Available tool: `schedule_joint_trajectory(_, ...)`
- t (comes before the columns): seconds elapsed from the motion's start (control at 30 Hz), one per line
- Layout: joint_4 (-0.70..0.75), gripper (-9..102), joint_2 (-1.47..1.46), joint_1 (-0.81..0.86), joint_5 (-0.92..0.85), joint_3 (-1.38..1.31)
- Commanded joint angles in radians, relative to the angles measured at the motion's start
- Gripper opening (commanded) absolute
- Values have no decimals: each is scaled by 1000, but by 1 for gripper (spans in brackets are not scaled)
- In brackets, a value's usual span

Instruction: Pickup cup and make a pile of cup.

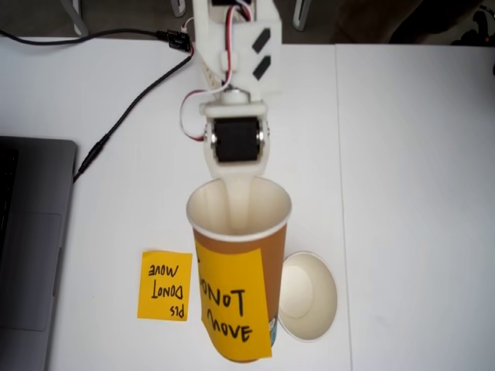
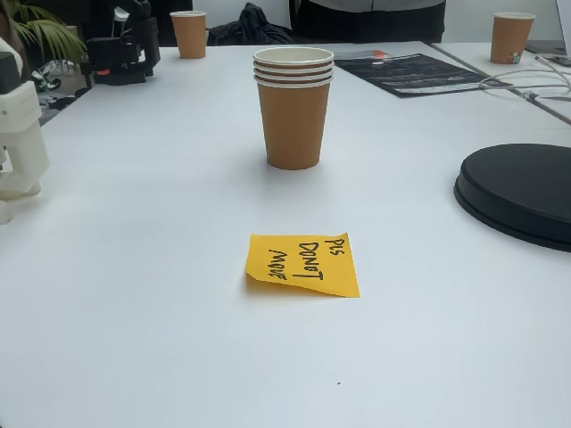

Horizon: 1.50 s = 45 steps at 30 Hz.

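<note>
The cup [image 1: 236, 290], brown-walled with an orange "DO NOT MOVE" note, is held raised above the white counter [image 1: 410, 193], the jaws [image 1: 241, 212] gripping its rim, one finger inside. Just beside it the pile of cup [image 1: 308, 296] stands. A loose orange note [image 1: 165, 285] lies at its other side.

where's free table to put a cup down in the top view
Bare: the wide strip of table right of the pile, and the patch between laptop and cup. Crowded: around orange note, cup and pile.
</note>
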Motion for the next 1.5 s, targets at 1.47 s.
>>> schedule_joint_trajectory(1.47, 156, -7, -202, -258, 9, -268)
